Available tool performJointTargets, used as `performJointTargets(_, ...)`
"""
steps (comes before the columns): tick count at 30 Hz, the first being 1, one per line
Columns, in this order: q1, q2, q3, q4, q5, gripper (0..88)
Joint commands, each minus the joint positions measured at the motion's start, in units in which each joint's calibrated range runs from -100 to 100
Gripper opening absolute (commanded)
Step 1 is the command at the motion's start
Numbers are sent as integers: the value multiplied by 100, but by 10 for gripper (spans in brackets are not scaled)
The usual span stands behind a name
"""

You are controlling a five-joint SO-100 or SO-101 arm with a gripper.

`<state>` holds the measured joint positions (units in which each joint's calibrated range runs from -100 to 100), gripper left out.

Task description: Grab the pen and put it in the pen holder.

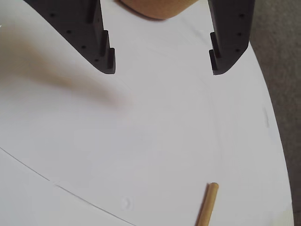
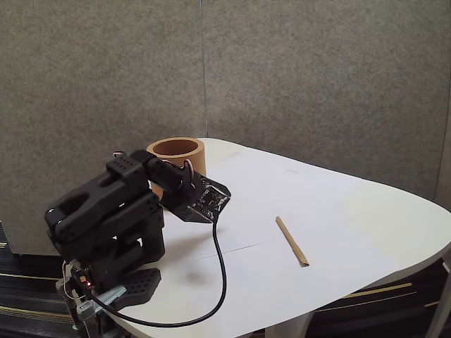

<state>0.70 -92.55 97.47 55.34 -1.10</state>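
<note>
The pen (image 2: 291, 241) is a thin tan stick lying flat on the white table (image 2: 352, 211), right of the arm in the fixed view. Its tip (image 1: 209, 205) enters the wrist view at the bottom edge. The pen holder (image 2: 176, 151), an orange-brown cup, stands upright at the table's back left, just behind the arm; its base (image 1: 155, 9) shows at the top of the wrist view. My gripper (image 1: 162, 66) is open, its dark jaws wide apart over bare table with nothing between them. In the fixed view the gripper (image 2: 215, 201) hovers low beside the holder, well left of the pen.
A black cable (image 2: 220, 274) loops from the gripper down over the table to the arm's base (image 2: 120, 289) at the front left corner. The table's rounded edge (image 1: 277, 141) runs close on the right in the wrist view. Grey partition walls stand behind.
</note>
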Motion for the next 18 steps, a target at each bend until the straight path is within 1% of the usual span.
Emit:
performJointTargets(1, 77, 52, -776, -102, 39, 283)
performJointTargets(8, 77, 328, -2220, -102, 39, 283)
performJointTargets(13, 135, 1923, -3637, -93, 39, 283)
performJointTargets(18, 552, 3590, -5018, -169, 12, 283)
